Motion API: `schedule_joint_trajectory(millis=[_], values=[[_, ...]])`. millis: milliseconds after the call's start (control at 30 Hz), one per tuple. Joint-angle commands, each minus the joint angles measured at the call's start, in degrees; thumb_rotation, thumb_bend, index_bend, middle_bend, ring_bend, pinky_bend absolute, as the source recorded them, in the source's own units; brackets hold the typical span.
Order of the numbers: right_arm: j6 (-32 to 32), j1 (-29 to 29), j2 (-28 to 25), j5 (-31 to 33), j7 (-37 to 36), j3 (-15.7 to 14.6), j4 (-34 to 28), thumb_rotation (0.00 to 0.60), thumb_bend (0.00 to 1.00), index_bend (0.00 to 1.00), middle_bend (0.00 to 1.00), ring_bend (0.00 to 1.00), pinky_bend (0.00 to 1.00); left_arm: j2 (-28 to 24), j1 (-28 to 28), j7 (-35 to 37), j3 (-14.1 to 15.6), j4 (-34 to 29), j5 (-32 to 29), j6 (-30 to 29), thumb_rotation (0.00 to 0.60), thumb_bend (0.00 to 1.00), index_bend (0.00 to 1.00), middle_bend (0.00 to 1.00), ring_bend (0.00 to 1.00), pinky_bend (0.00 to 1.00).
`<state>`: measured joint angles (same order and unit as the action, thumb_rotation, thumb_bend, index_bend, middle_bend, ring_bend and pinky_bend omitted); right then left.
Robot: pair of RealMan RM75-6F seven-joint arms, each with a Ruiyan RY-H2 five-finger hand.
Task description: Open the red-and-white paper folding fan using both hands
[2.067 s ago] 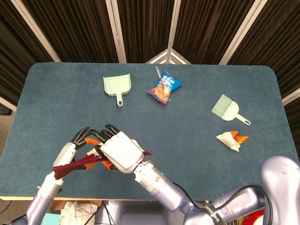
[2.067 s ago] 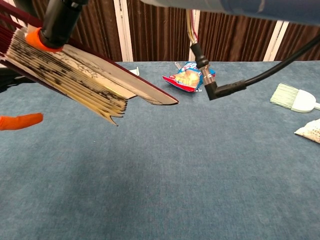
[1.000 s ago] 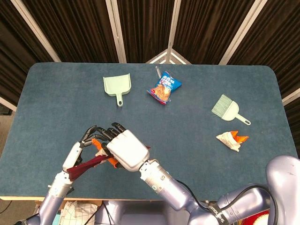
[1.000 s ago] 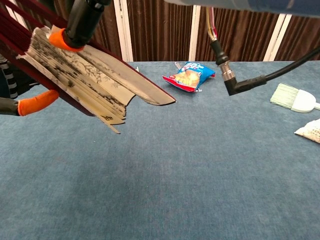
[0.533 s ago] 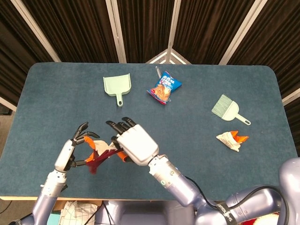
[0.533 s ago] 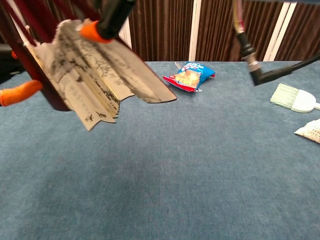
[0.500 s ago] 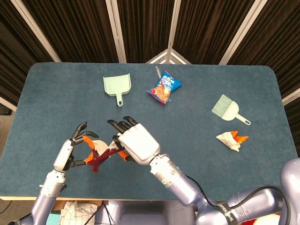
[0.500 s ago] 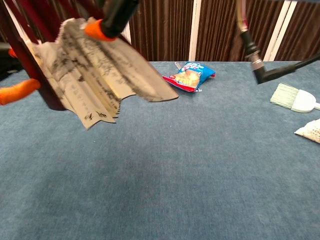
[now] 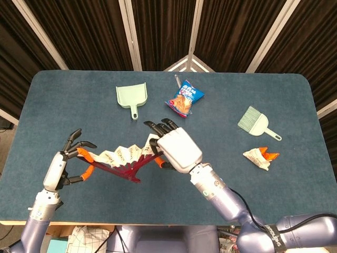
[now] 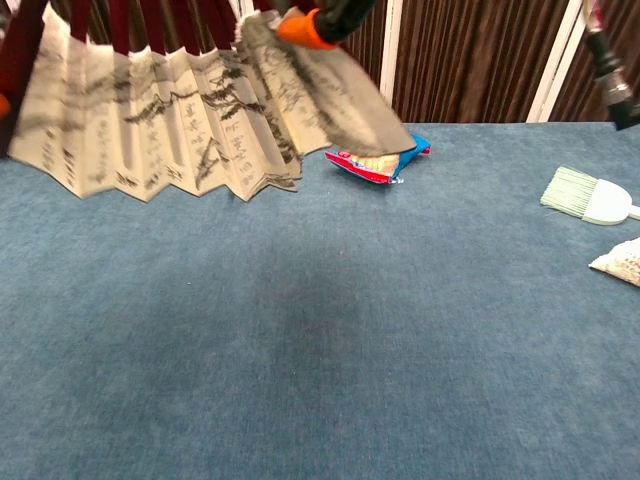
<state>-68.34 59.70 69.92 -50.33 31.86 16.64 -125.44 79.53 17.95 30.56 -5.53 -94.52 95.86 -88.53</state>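
Note:
The red-and-white paper fan (image 9: pixel 122 155) is spread wide above the blue table (image 9: pixel 237 68) near its front left. Its white pleats with ink drawings face up and its dark red ribs (image 9: pixel 125 170) meet at the bottom. My left hand (image 9: pixel 64 163) pinches the fan's left end between orange-tipped fingers (image 9: pixel 85 155). At the other end my right hand (image 9: pixel 176 147) grips the right guard from above. In the chest view the fan (image 10: pixel 170 120) fills the upper left, with an orange fingertip (image 10: pixel 305 28) of my right hand on its top right.
A mint dustpan (image 9: pixel 132 98) and a blue chip bag (image 9: pixel 184 99) lie toward the back. A mint hand brush (image 9: pixel 256 122) and a crumpled white-and-orange wrapper (image 9: pixel 259 157) lie at the right. The chip bag (image 10: pixel 385 158) shows just behind the fan's right end.
The hands have moved apart, left hand leftward and right hand rightward. The fan has gone from a nearly closed bundle to a wide spread.

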Motion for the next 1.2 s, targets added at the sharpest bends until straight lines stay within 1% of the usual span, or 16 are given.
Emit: schedule_joint_trajectory(millis=[33,233,333,433,700,900,1200], values=[[1.2,-2.5,-2.7,-3.2,-3.9,-0.6,0.8,0.600,0.49,0.73,0.15,0.25,0.17,-0.4,0.2,-1.4,-0.8,0.4,0.5,-0.7,0.600,0.59,0.69,0.34,0.00,0.09],[2.9,-5.8,-5.9,-7.9,-10.4,-1.6,1.9,0.600,0.49,0.73,0.15,0.25,0.17,0.2,1.6,-6.6,-2.5,3.3,1.0,-0.5,0.600,0.59,0.68,0.33,0.00,0.09],[3.8,-7.5,-7.1,-10.8,-14.5,-2.0,2.7,0.600,0.49,0.73,0.15,0.25,0.17,0.8,2.8,-9.0,-2.9,4.7,2.3,-0.4,0.600,0.58,0.68,0.33,0.00,0.09],[4.6,-8.7,-8.4,-13.4,-16.6,-2.8,4.2,0.600,0.49,0.73,0.15,0.25,0.17,1.3,3.5,-11.2,-3.4,5.2,3.0,-0.5,0.600,0.58,0.68,0.33,0.00,0.09],[4.7,-11.3,-9.8,-17.8,-19.4,-4.1,7.9,0.600,0.49,0.73,0.15,0.25,0.17,3.1,4.0,-17.6,-4.1,6.8,4.7,-2.8,0.600,0.58,0.68,0.33,0.00,0.09],[4.4,-12.7,-10.5,-20.0,-19.5,-4.9,10.1,0.600,0.50,0.73,0.15,0.25,0.17,5.1,4.0,-19.7,-4.3,9.2,5.7,-5.0,0.600,0.58,0.68,0.33,0.00,0.09],[4.1,-14.9,-10.5,-21.9,-18.6,-6.3,13.5,0.600,0.50,0.73,0.15,0.25,0.17,7.8,4.1,-22.1,-3.8,14.8,7.7,-8.1,0.600,0.58,0.68,0.33,0.00,0.09]])
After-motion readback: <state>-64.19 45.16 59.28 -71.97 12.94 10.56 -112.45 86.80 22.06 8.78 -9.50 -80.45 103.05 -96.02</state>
